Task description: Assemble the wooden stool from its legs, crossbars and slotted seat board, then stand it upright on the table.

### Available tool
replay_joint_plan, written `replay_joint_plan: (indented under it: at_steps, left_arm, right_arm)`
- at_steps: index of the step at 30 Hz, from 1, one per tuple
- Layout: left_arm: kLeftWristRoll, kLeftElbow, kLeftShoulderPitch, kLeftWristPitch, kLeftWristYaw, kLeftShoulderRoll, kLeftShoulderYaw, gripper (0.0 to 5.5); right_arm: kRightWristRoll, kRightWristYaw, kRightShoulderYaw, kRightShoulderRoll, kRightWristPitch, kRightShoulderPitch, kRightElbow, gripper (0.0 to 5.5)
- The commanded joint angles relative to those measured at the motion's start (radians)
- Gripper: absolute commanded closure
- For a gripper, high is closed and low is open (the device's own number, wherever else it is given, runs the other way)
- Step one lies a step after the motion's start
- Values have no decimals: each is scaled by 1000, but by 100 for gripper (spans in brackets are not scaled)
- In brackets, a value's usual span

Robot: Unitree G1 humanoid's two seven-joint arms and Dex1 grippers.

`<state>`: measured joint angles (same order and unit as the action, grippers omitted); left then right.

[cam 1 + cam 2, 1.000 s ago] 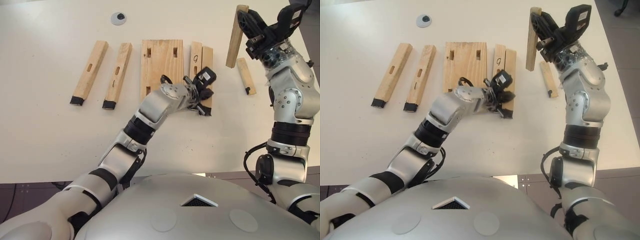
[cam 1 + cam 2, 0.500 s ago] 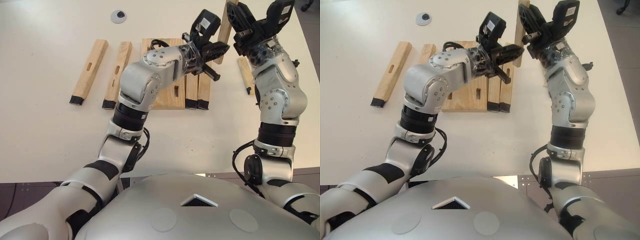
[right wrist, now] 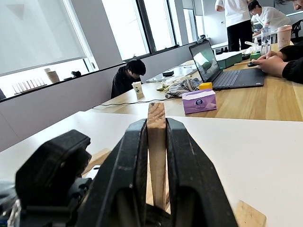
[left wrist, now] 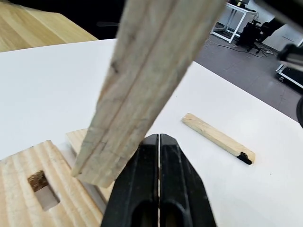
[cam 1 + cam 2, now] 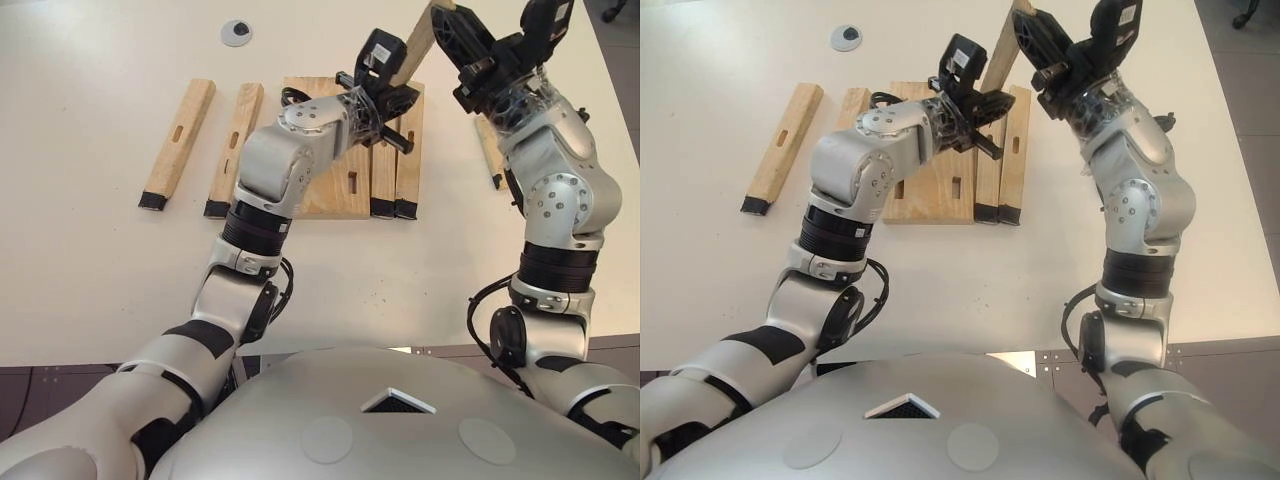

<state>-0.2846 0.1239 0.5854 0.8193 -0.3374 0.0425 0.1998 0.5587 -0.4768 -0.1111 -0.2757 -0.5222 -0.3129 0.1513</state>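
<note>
My right gripper (image 5: 447, 30) is shut on a plain wooden bar (image 5: 412, 55), held tilted in the air above the far edge of the slotted seat board (image 5: 335, 195). In the right wrist view the bar (image 3: 156, 123) sits clamped between both fingers. My left gripper (image 5: 403, 143) is raised over the board, shut with nothing in it, its tips just below the bar's lower end (image 4: 118, 142). Two legs (image 5: 397, 175) lie side by side against the board's right edge. Two more slotted legs (image 5: 180, 143) (image 5: 235, 150) lie to its left. A short crossbar (image 4: 218, 138) lies on the table to the right.
A small round black-and-white object (image 5: 237, 35) sits at the far side of the white table (image 5: 100, 280). The table's front edge runs just ahead of my torso. Bare tabletop lies in front of the parts.
My left gripper rose from the legs beside the board up to the held bar. My right gripper carried the bar leftward and tilted it over the board.
</note>
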Motion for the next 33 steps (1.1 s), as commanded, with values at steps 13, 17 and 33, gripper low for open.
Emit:
replay_joint_plan:
  at_steps: [13, 17, 33]
  left_arm:
    - [-13, -309, -306, 82, 55, -136, -106, 550]
    - [-6, -300, -302, 73, 66, -134, -103, 550]
    - [9, -282, -317, 54, 56, -137, -54, 550]
  right_arm:
    - [-14, 185, -94, -72, -259, 152, 271, 512]
    - [50, 211, -123, -64, -357, 147, 256, 512]
    - [61, 284, -123, -35, -377, 125, 156, 512]
